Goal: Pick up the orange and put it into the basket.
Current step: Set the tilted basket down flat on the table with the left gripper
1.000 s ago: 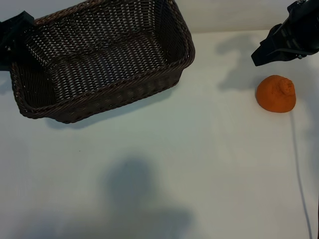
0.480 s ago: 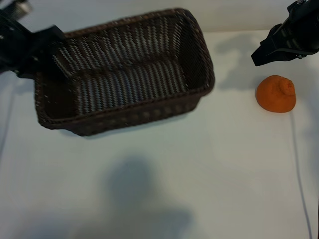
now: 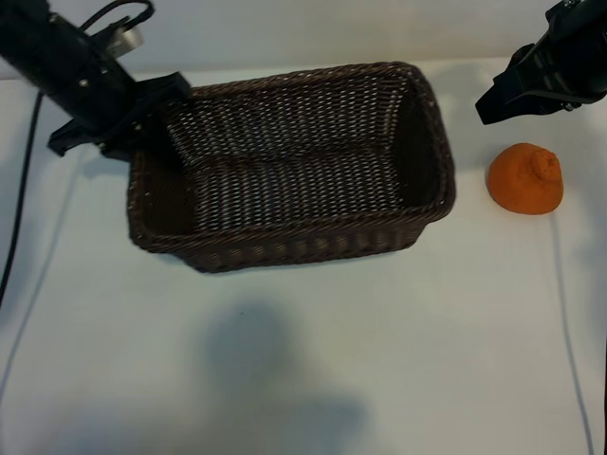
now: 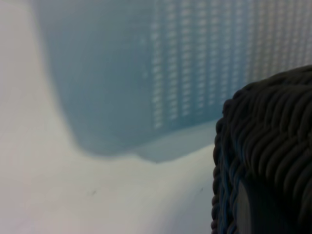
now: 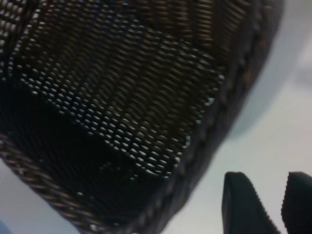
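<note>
The dark brown wicker basket (image 3: 303, 248) is held above the white table, left of centre in the exterior view. My left gripper (image 3: 142, 118) is shut on the braided rim at its left end; that rim (image 4: 263, 146) fills one side of the left wrist view. The orange (image 3: 524, 179) lies on the table to the right of the basket, apart from it. My right gripper (image 3: 493, 104) hovers behind and slightly left of the orange, not touching it. The right wrist view shows it (image 5: 282, 204) open with nothing between its fingertips, and the basket (image 5: 122, 97) beyond.
A thin shadow runs along the table from the orange toward the front right. A black cable (image 3: 24, 190) hangs down the left side. Bare white table (image 3: 313, 360) lies in front of the basket.
The left arm has carried the basket to the right, and its right end now lies close to the orange. The right gripper and the orange have stayed put.
</note>
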Motion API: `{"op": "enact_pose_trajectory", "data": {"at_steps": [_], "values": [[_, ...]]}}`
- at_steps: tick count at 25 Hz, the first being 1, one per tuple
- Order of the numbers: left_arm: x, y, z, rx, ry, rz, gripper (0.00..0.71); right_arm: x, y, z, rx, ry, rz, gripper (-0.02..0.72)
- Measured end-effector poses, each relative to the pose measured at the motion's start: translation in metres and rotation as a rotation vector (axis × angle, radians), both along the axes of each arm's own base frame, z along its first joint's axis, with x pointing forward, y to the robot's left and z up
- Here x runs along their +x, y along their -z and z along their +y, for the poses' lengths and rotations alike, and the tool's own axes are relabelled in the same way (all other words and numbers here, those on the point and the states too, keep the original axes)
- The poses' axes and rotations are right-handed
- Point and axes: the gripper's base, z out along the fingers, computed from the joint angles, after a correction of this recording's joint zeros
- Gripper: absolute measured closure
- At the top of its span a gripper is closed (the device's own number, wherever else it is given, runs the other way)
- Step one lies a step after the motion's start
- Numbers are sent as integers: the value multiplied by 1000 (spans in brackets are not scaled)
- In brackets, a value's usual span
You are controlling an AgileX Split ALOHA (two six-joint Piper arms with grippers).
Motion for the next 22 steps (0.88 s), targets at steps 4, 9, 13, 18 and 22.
{"op": "enact_pose_trajectory", "data": {"at_steps": [4,9,13,18,22], "values": [[11,2,-17,-1,16,-11,550,0,0,0,1,1,-1,460],[23,4,-33,4,33,-29,550,0,0,0,2,1,-1,460],[30,6,-39,30,33,-41,550,0,0,0,2,1,-1,460],[33,11,-39,40,32,-34,550,0,0,0,6,2,-1,460],[34,18,-41,45,37,-19,550,0,0,0,6,2,-1,460]]}}
